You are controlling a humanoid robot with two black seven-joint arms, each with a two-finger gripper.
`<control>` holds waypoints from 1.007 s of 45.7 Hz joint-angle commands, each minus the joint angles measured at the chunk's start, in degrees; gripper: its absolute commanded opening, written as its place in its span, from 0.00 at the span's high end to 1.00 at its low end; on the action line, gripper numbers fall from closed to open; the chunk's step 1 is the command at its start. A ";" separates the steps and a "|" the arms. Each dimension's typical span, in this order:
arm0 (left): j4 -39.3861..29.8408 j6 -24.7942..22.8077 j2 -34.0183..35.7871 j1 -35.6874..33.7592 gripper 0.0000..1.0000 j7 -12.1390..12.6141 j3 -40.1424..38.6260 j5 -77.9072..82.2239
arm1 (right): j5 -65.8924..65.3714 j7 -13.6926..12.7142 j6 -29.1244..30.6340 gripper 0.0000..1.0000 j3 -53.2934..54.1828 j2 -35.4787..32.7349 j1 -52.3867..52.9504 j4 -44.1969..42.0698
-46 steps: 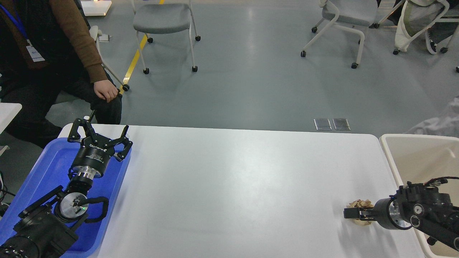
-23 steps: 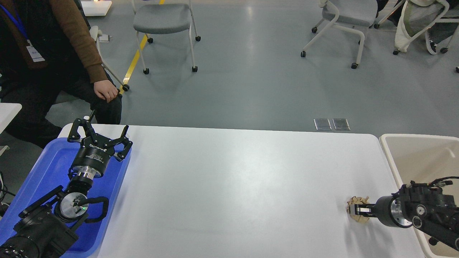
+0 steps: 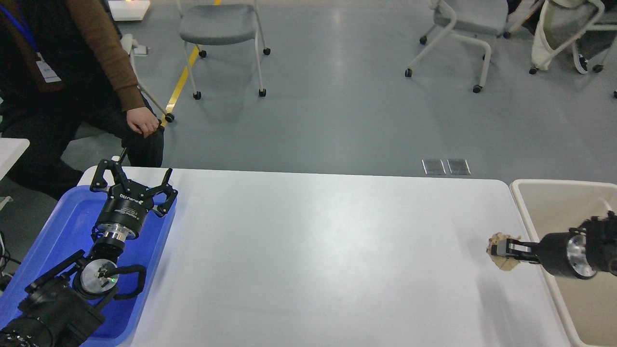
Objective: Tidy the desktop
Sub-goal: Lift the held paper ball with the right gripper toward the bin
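Desktop (image 3: pixel 308 250) fills the lower middle of the head view: a smooth, matte white slab with rounded far corners, its far edge running straight across against the grey floor, and nearly all of its surface lies bare between the two arms. At its left edge sits a blue plastic tray (image 3: pixel 62 231) with a raised glossy rim, and the left gripper (image 3: pixel 133 182) hangs over that tray's far right corner with its three black linkage fingers spread wide and nothing between them. At the right edge, just beside the table, stands a beige open bin (image 3: pixel 554 202) with a thin pale rim and plain walls. The right gripper (image 3: pixel 505 248) reaches in from over the bin toward the table's right margin, its slim fingers closed on a crumpled brown paper wad (image 3: pixel 501 241) (rough, creased and irregular in outline), which hangs near the bin's rim; the wad is held clear of the tabletop. Beyond the far edge the floor is open and polished, with two metal floor plates (image 3: pixel 446 166) set flush, wheeled chairs (image 3: pixel 219 29) well back, and a seated person (image 3: pixel 72 77) in a brown sleeve close to the table's far left corner
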 commanded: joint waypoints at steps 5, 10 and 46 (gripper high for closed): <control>0.00 0.00 0.07 0.01 0.00 0.00 -0.01 0.00 | 9.29 0.39 8.39 1.00 0.24 -14.40 11.37 8.16; 0.00 0.00 0.07 0.01 0.00 0.00 -0.01 0.00 | 12.10 -0.14 11.03 1.00 0.24 -17.30 16.55 7.46; 0.00 0.00 0.16 0.27 0.00 0.00 -0.18 0.00 | 42.14 -2.33 -4.26 1.00 -0.73 19.95 3.65 -67.24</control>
